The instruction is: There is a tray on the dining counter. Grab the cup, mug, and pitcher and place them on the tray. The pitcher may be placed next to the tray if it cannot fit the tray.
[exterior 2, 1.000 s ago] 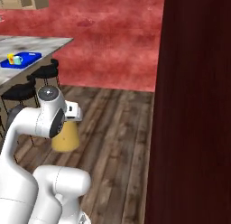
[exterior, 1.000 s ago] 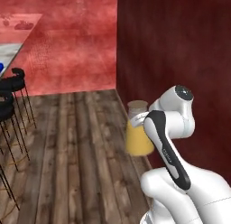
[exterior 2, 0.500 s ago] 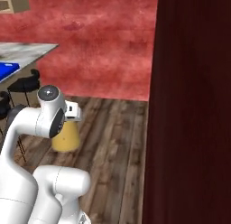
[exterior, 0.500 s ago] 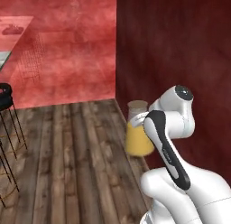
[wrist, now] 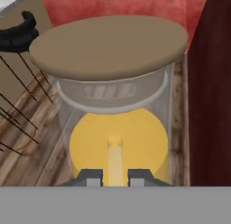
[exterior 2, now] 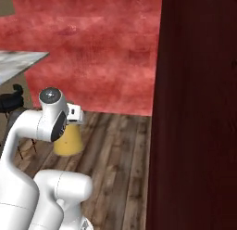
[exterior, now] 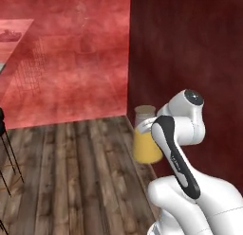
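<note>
One item, the pitcher [exterior: 145,140], rides in our jaws, gripped at its handle and held above the wooden floor [exterior: 71,177] beside a dark red wall [exterior 2: 199,108], so we judge the worktop [exterior 2: 18,64] delivery pending, cup and mug status unknown.

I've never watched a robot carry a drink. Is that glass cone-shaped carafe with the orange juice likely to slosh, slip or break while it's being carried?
The clear glass cone-shaped carafe looks well filled with orange liquid, so it is probably heavy and may slosh. Its round tan lid sits on top, which should limit spills. Smooth glass could slip between the fingers, and would likely break if dropped on the wooden floor.
</note>
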Available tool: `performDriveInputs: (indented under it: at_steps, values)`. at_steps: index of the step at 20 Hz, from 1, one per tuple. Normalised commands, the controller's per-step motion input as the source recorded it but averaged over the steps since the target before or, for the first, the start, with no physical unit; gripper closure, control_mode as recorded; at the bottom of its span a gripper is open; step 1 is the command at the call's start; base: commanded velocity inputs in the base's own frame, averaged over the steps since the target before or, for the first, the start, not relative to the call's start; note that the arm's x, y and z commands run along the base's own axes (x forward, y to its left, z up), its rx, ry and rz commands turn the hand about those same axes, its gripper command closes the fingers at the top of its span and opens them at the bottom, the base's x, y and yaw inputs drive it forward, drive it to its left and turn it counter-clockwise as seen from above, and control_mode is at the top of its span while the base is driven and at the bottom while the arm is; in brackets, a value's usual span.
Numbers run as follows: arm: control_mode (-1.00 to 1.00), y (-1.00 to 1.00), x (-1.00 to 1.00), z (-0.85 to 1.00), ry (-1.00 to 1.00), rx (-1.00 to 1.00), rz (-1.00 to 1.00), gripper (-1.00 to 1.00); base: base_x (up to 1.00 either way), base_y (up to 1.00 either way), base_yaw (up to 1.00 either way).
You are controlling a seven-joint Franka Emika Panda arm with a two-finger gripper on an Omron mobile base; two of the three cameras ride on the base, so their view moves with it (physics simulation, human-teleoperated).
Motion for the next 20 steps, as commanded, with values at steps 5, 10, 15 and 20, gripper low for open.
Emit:
performDriveInputs:
  at_steps: [5, 10, 15, 20]
  values:
    - [1.00, 0.00, 0.00, 0.00, 0.00, 0.00, 0.00, 1.00, 1.00, 0.34, 0.00]
    - [1.00, 0.00, 0.00, 0.00, 0.00, 0.00, 0.00, 1.00, 1.00, 0.38, 0.00]
    - [1.00, 0.00, 0.00, 0.00, 0.00, 0.00, 0.00, 1.00, 1.00, 0.43, 0.00]
    - [1.00, 0.00, 0.00, 0.00, 0.00, 0.00, 0.00, 1.00, 1.00, 0.36, 0.09]
